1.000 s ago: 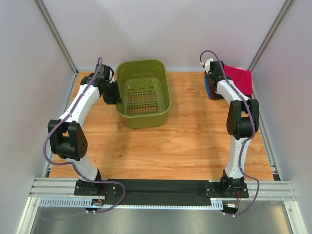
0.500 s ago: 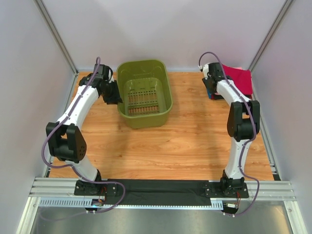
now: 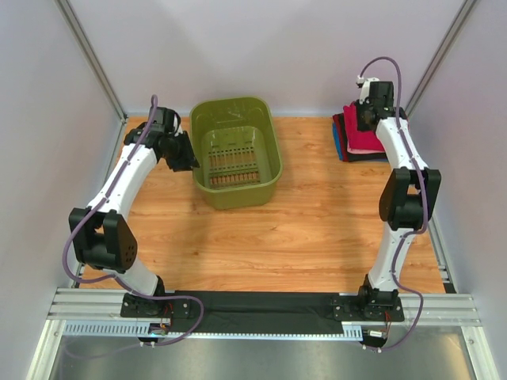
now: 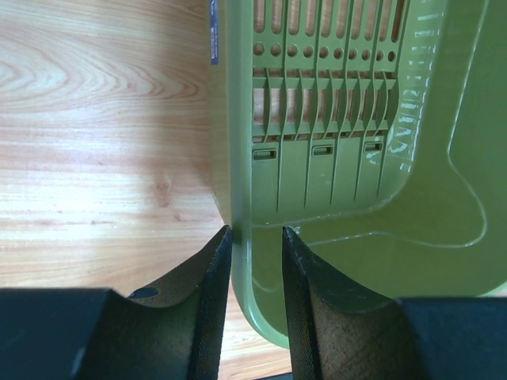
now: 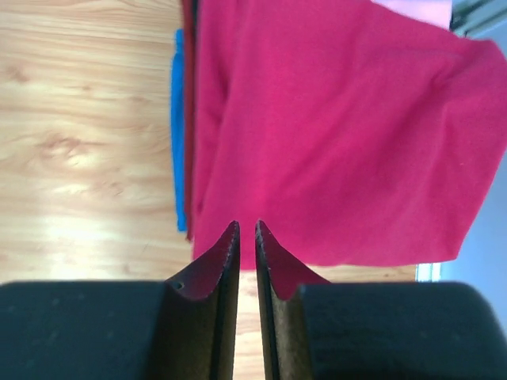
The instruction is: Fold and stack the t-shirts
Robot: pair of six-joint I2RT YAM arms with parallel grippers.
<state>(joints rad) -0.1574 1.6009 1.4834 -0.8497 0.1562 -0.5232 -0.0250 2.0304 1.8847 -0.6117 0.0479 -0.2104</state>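
Observation:
A crimson t-shirt [image 3: 363, 141] [image 5: 333, 134] lies folded on top of a stack at the table's far right. Blue [image 5: 180, 134], black [image 3: 368, 157] and pink [image 5: 420, 9] edges show beneath it. My right gripper [image 3: 366, 119] [image 5: 246, 226] hovers over the crimson shirt's near edge. Its jaws are almost together, with only a thin slit and nothing between them. My left gripper [image 3: 188, 152] [image 4: 257, 231] straddles the left wall of the olive-green basket [image 3: 273, 150] [image 4: 380, 229]. One finger is outside and one inside, not closed on the rim.
The basket stands at the back centre-left and shows nothing inside. White walls and metal frame posts enclose the wooden table [image 3: 317, 229]. The stack sits close to the right wall. Both arm bases are bolted on a rail at the near edge.
My right gripper has lifted off the stack; its jaws opened, then nearly closed. The crimson shirt now lies more squarely on the stack. The left arm and basket shifted slightly.

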